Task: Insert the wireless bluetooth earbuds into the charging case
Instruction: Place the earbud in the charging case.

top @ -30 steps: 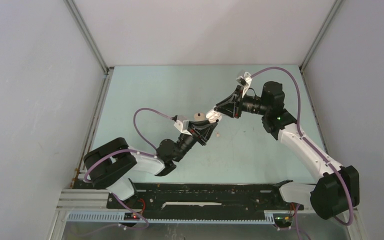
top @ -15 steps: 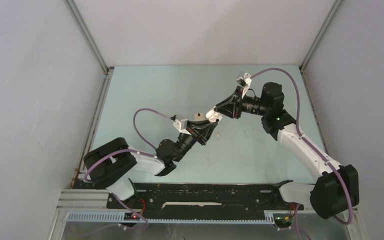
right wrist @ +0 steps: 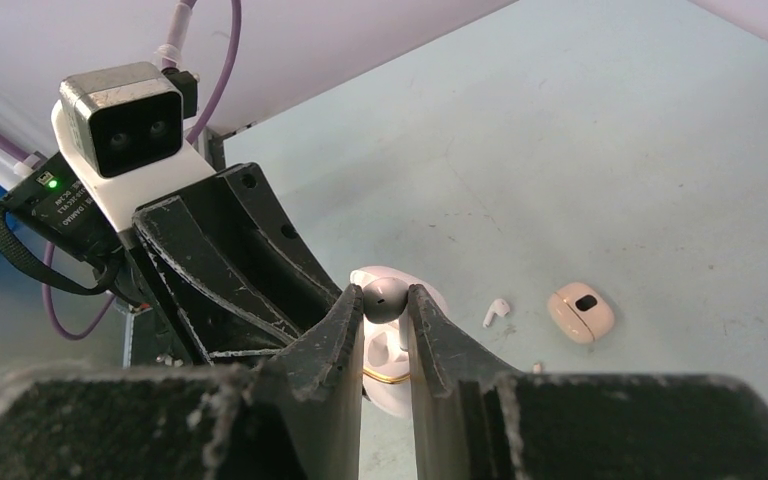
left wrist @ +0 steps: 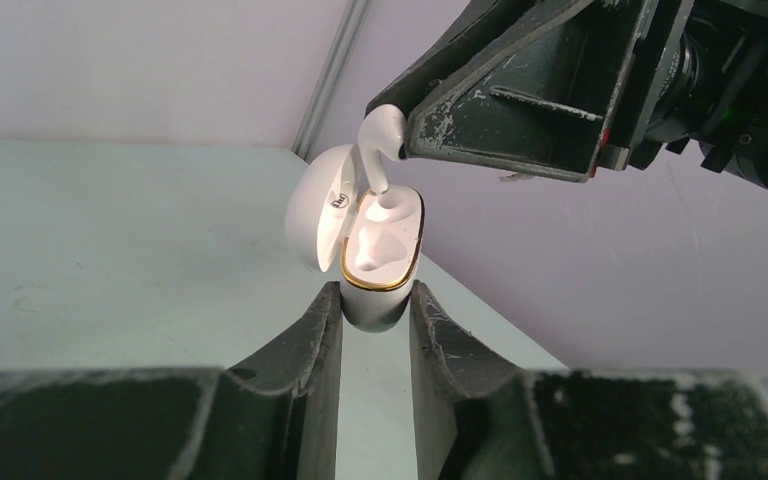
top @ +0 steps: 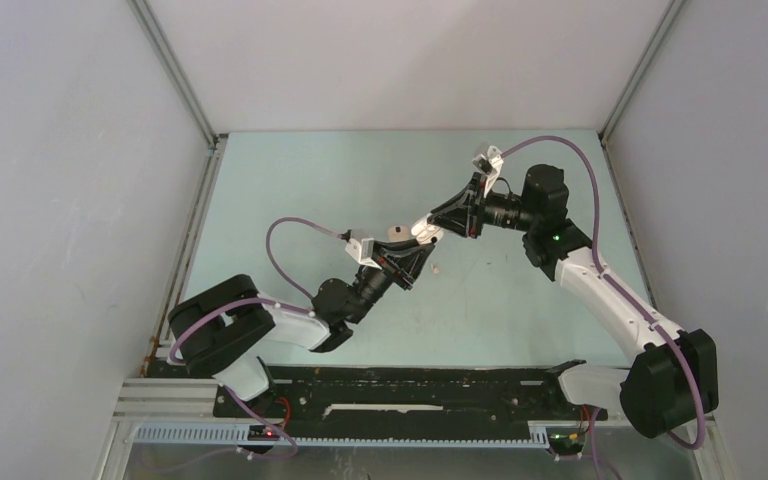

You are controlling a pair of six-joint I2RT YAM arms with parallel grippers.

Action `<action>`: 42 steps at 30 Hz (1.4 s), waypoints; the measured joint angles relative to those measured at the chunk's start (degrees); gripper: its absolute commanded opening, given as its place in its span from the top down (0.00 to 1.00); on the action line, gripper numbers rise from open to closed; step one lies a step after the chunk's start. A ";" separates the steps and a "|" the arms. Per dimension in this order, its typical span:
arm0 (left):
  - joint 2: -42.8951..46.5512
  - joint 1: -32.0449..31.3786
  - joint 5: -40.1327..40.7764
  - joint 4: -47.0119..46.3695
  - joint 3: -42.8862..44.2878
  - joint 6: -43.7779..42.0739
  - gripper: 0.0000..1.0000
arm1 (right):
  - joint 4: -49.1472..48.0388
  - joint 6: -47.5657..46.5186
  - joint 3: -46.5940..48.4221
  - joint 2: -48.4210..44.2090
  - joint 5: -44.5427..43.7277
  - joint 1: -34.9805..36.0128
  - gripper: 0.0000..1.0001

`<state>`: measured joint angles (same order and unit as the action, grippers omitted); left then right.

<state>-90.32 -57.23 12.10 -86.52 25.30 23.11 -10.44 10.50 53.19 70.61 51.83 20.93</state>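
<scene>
A white charging case (left wrist: pixel 380 255) with a gold rim is held off the table, lid open, and my left gripper (left wrist: pixel 375 300) is shut on its lower body. My right gripper (right wrist: pixel 385 305) is shut on a white earbud (right wrist: pixel 384 296) just above the case. In the left wrist view that earbud (left wrist: pixel 378 135) points its stem down into the case's upper socket. From above, the two grippers meet at the case (top: pixel 423 232) in mid-table. A second white earbud (right wrist: pixel 497 311) lies loose on the table beside the case.
A closed tan case (right wrist: pixel 580 311) rests on the table close to the loose earbud; from above, this tan case (top: pixel 397 232) lies just left of the grippers. A tiny pale piece (right wrist: pixel 537 367) lies near it. Grey walls enclose the table on three sides.
</scene>
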 measured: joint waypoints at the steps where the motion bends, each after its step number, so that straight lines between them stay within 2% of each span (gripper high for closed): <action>1: -0.02 0.00 0.15 0.00 0.00 0.00 1.00 | 0.00 0.00 -0.02 0.00 0.04 0.00 0.84; 19: -0.02 0.02 1.29 0.07 -0.02 0.46 1.00 | -0.13 -0.63 -0.87 0.00 0.44 0.00 0.83; 42: -0.02 0.02 2.60 0.04 -0.13 0.44 1.00 | -0.46 0.07 -0.98 0.00 -0.04 -0.33 0.75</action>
<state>-90.35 -57.21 14.70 -86.48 25.17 23.55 -10.90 10.57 52.21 70.61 51.79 20.60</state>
